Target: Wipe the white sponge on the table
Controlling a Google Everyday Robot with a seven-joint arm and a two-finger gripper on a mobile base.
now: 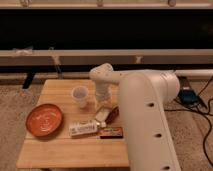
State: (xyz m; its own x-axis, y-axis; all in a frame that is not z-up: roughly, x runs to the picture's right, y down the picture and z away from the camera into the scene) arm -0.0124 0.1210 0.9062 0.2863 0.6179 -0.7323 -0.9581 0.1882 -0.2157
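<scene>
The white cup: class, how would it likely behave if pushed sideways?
The white cup stands upright and looks tall for its width, so it may tip. It looks small and thin, so it is probably light. The tool hangs close beside it.

**Dark Wall, Pale Rails, Carpet Underfoot**

A wide black band (100, 27) fills the upper frame. A white rail (150, 52) crosses below it from edge to edge, and a second pale strip (60, 3) runs along the very top. Beige carpet (15, 107) covers the floor at lower left and again at right, where black cables (205, 107) trail past a dark blue box (188, 95). The light is warm and dim. The light-wood bench (60, 150) stands in the lower centre, and the tool (103, 101) hangs low over its middle.
</scene>
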